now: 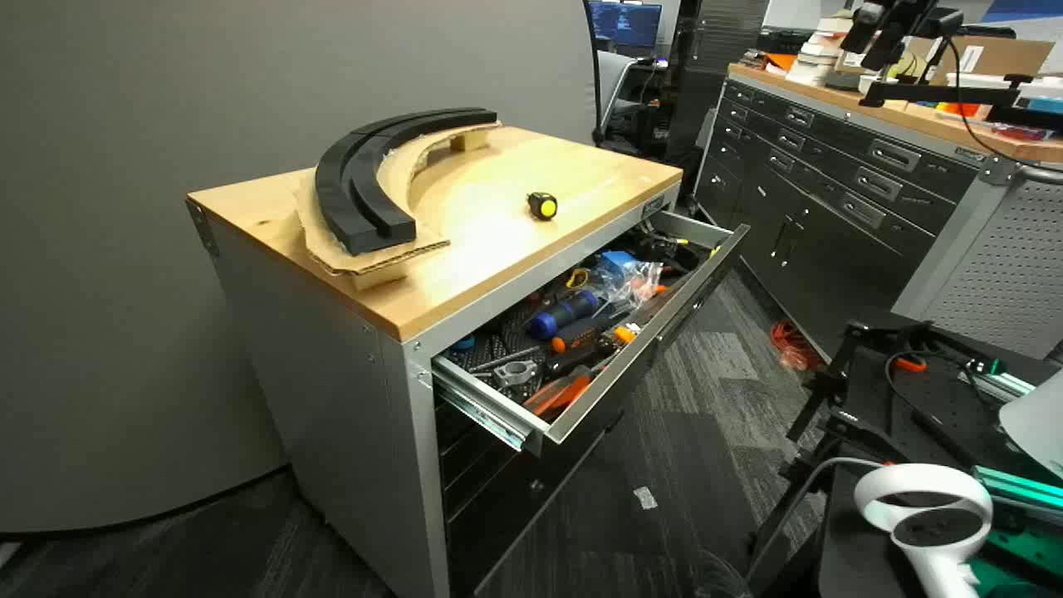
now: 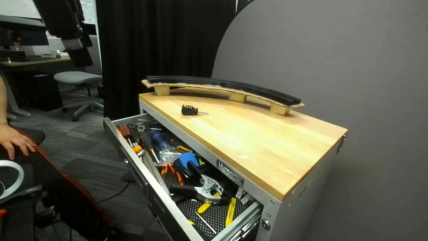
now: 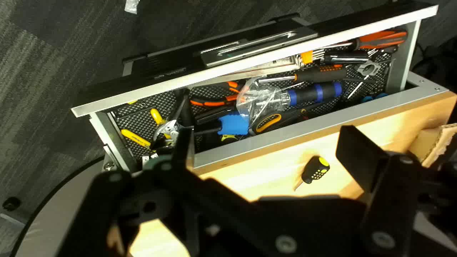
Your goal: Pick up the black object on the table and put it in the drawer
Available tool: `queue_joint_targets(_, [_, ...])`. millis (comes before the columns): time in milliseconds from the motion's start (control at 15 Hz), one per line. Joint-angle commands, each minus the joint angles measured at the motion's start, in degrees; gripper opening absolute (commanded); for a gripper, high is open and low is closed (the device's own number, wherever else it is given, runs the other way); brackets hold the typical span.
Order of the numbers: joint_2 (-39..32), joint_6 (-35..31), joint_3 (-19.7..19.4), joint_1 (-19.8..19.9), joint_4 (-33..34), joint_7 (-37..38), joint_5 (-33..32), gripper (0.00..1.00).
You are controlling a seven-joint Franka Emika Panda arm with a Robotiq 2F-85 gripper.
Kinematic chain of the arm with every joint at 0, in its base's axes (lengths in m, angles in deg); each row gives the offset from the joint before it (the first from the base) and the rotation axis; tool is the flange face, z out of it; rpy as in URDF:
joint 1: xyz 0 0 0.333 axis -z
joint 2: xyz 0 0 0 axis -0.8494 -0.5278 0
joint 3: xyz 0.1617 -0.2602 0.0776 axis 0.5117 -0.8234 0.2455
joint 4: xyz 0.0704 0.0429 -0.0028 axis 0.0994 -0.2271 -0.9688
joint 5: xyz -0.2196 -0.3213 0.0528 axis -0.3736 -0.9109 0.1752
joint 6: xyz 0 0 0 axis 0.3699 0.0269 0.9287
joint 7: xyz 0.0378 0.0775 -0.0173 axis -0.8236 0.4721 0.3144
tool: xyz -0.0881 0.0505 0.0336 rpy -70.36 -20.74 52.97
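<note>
The black object, a stubby screwdriver with a yellow cap, lies on the wooden top in both exterior views (image 1: pixel 542 205) (image 2: pixel 189 110). In the wrist view the screwdriver (image 3: pixel 316 169) appears between the fingers, closer to the right-hand finger, its short shaft pointing down-left. My gripper (image 3: pixel 267 142) is open, with nothing between its fingers, and is well away from the table. In an exterior view the dark gripper (image 2: pixel 80 55) hangs at the upper left, apart from the cabinet; its fingers are hard to separate there. The top drawer (image 1: pixel 648 336) (image 2: pixel 153 180) (image 3: pixel 228 69) is pulled open.
The drawer holds many tools: a blue-banded handle (image 3: pixel 314 93), a clamp (image 2: pixel 209 189), orange-handled tools and a plastic bag. A curved black piece (image 1: pixel 340 187) on cardboard (image 1: pixel 332 253) stands along the back of the top. A person's hand (image 2: pixel 15 139) is at the far left.
</note>
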Motion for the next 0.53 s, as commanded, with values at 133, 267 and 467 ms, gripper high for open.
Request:
queue_joint_targets(133, [0.1, 0.2, 0.7, 0.8, 0.5, -0.6, 0.7, 1.0])
queue_joint_targets(267, [0.1, 0.2, 0.7, 0.8, 0.5, -0.6, 0.7, 1.0])
queue_joint_targets(467, [-7.9, -6.5, 6.2, -1.0, 2.7, 6.4, 2.2, 1.0])
